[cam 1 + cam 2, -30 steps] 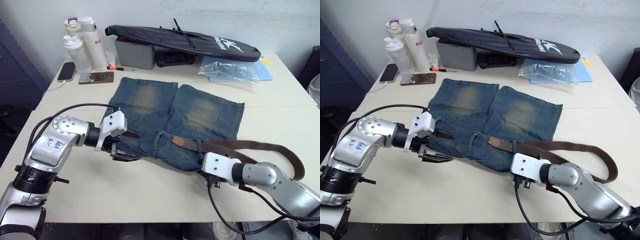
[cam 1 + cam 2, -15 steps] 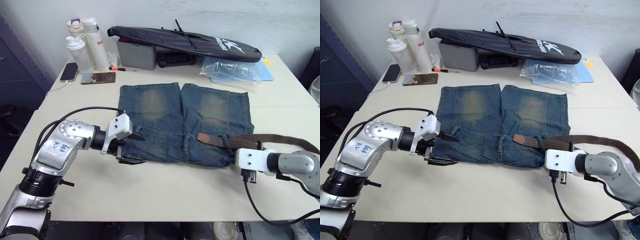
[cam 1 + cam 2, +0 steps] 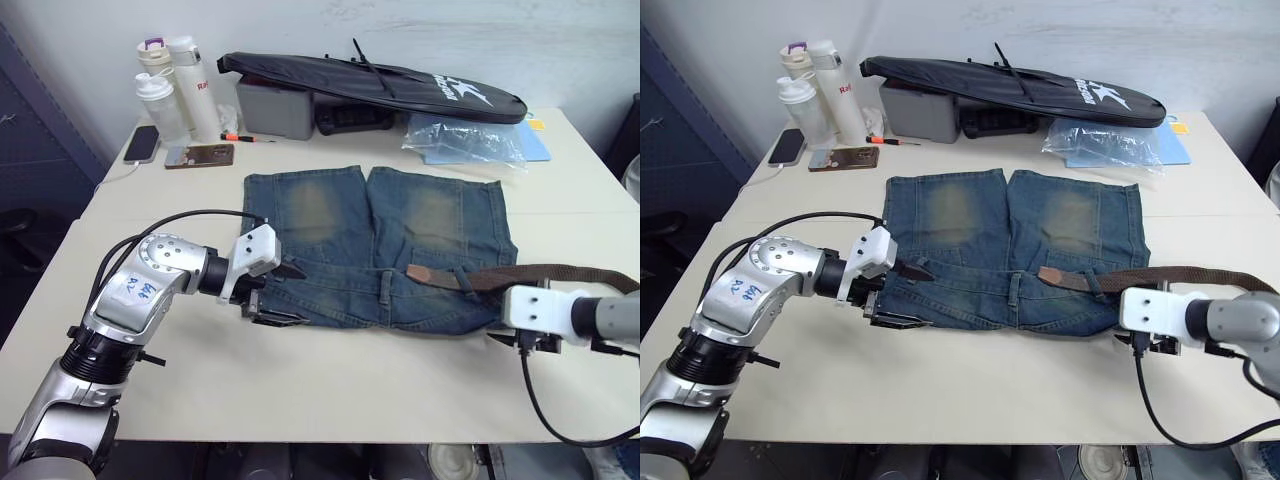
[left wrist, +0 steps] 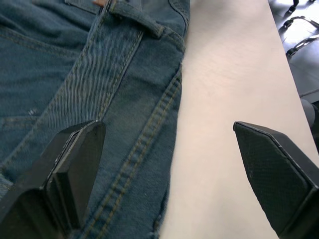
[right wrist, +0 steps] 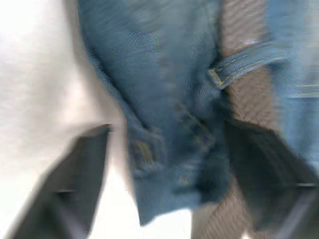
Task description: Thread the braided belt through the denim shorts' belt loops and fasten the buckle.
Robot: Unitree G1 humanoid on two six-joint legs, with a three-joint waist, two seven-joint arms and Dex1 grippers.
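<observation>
Tabletop point(image 3: 330, 390) — braided belt point(image 3: 520, 277) lies crosswise, tip leftward.

Even, bright indoor light; one wrist view smeared.

The table point(image 3: 330, 370) is evenly lit with soft, faint shadows and no glare. The right wrist view is motion-blurred throughout, while the left wrist view stays sharp.
</observation>
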